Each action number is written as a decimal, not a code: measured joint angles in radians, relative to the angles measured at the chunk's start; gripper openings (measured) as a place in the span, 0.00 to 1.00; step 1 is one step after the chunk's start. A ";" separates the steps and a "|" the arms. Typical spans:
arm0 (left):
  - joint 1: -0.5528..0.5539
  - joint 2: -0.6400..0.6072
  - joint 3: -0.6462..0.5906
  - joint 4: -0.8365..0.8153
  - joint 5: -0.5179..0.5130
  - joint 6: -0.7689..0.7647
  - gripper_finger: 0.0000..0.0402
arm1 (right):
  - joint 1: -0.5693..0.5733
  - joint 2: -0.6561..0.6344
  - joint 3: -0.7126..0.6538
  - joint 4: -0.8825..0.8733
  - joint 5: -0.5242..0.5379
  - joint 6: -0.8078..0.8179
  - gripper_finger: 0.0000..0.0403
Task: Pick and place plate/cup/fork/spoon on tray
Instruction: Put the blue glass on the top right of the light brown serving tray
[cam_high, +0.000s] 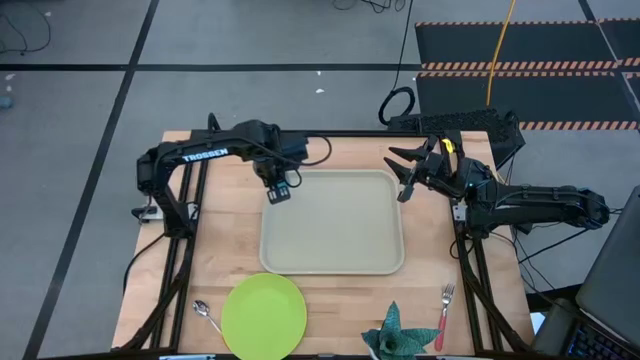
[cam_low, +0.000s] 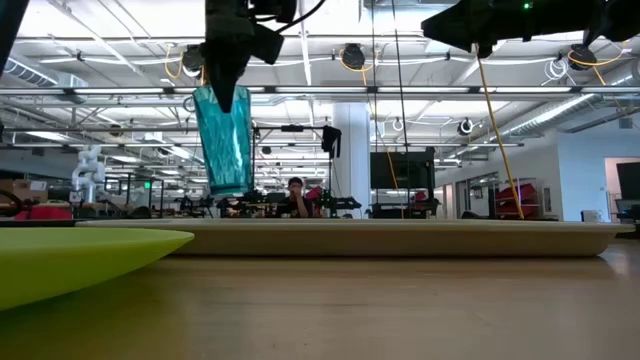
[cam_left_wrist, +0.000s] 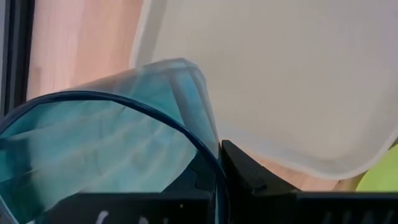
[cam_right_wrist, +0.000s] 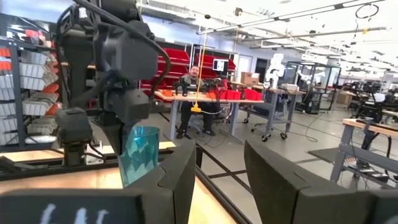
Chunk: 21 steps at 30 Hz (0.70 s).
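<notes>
The translucent teal cup (cam_low: 222, 140) hangs in the air under my left gripper (cam_high: 278, 192), which is shut on it over the beige tray's (cam_high: 333, 225) far left corner. The lime-green plate (cam_high: 263, 315) lies flat on the table near the front edge. Left of it lies the spoon (cam_high: 205, 316). The red-handled fork (cam_high: 443, 316) lies at the front right. My right gripper (cam_high: 405, 176) waits open above the tray's far right corner, holding nothing. My left gripper pinches the cup's wall at its rim (cam_left_wrist: 208, 146), one finger (cam_left_wrist: 249, 177) outside the cup and the other seen through the wall, inside. The fingers come from above, pointing down. The cup hangs upright, mouth up, clear of the tray.
A spiky teal leafy object (cam_high: 393, 338) sits at the front edge between plate and fork. The tray's raised rim (cam_low: 400, 236) runs across the table's middle. Bare wood lies left of the tray. A person sits at a bench (cam_right_wrist: 194, 93) in the room beyond.
</notes>
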 joint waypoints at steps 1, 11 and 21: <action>-0.001 0.010 0.007 -0.004 0.004 0.001 0.02 | 0.000 0.000 0.000 0.000 0.000 0.001 0.32; -0.003 0.105 0.009 -0.026 0.025 0.038 0.02 | 0.000 0.000 0.000 -0.002 -0.001 0.019 0.32; -0.001 0.115 0.009 0.007 0.020 0.058 0.02 | 0.000 -0.001 0.000 -0.003 -0.001 0.028 0.32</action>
